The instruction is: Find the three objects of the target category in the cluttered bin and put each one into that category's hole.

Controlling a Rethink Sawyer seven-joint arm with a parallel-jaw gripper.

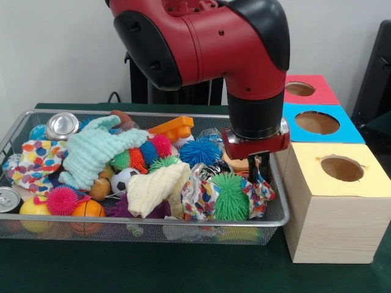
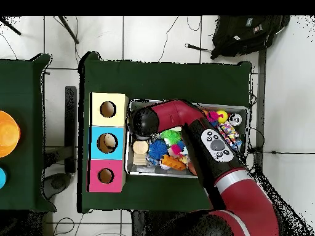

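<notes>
1. Dark green cloth covers the table [image 1: 183, 274], and the front view's bottom shows it bare near us. A plain pale wall stands behind.

2. Nearest, at the lower right of the front view, sits the wooden box with the yellow top. Its round hole [image 1: 342, 168] is open and looks empty. This is where the dotty cloths should go.

3. Just left of that box is the cluttered bin [image 1: 146, 224], a wire basket packed with toys.

4. At the bin's right end, the gripper [image 1: 259, 177] points down. Its black fingers are pinched on a dotty cloth [image 1: 198, 198] that bunches up round them. I think it is grabbing this one to lift it out, and it is the cloth closest to the yellow box.

5. A green spiky ball [image 1: 231, 196] sits just left of that cloth. It may shift when the cloth goes up.

6. Another dotty cloth [image 1: 38, 160] lies at the left end of the bin, partly under a mint-green cloth [image 1: 91, 152]. A cream cloth [image 1: 156, 188] lies in the middle. A third dotty cloth lies just left of the green spiky ball.

7. Farther back on the right are the blue-topped box [image 1: 317, 123] and the red-topped box [image 1: 308, 90]. Those holes are not for this job.

8. From overhead, the red arm [image 2: 203, 138] covers much of the bin.
</notes>
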